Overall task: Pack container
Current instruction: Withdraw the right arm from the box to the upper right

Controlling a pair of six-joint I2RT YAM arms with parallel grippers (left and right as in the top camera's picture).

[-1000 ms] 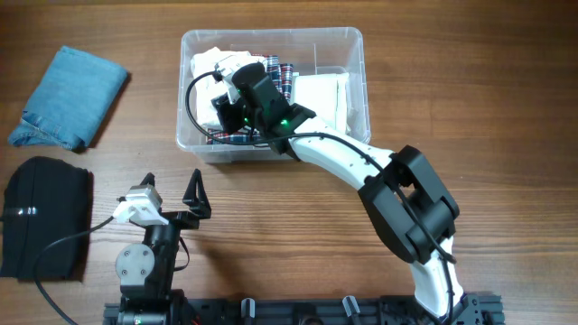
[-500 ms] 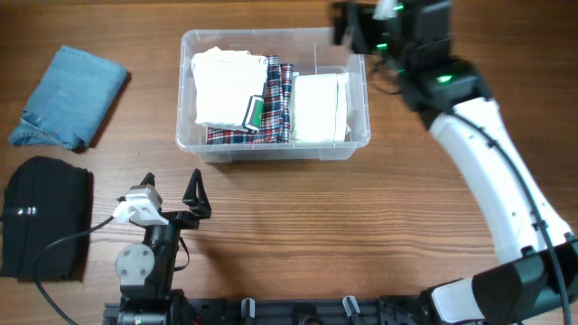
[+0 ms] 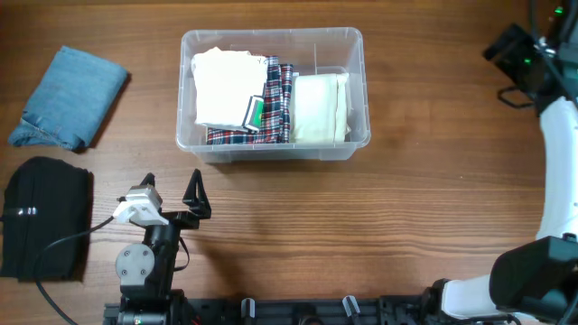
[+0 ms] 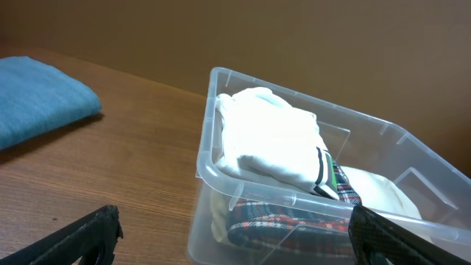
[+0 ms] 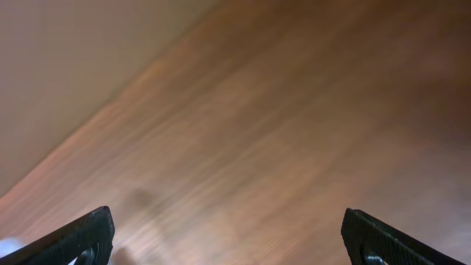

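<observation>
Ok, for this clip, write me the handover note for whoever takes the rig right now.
Left gripper: open, empty, held well above the table in front of the container, facing it.
Right gripper: open, empty, over bare wood far to the right of the container.
Done: white cloth, plaid cloth and cream cloth lie in the container.
Left, probably: blue cloth and black folded item, both on the table to the container's left.
</observation>
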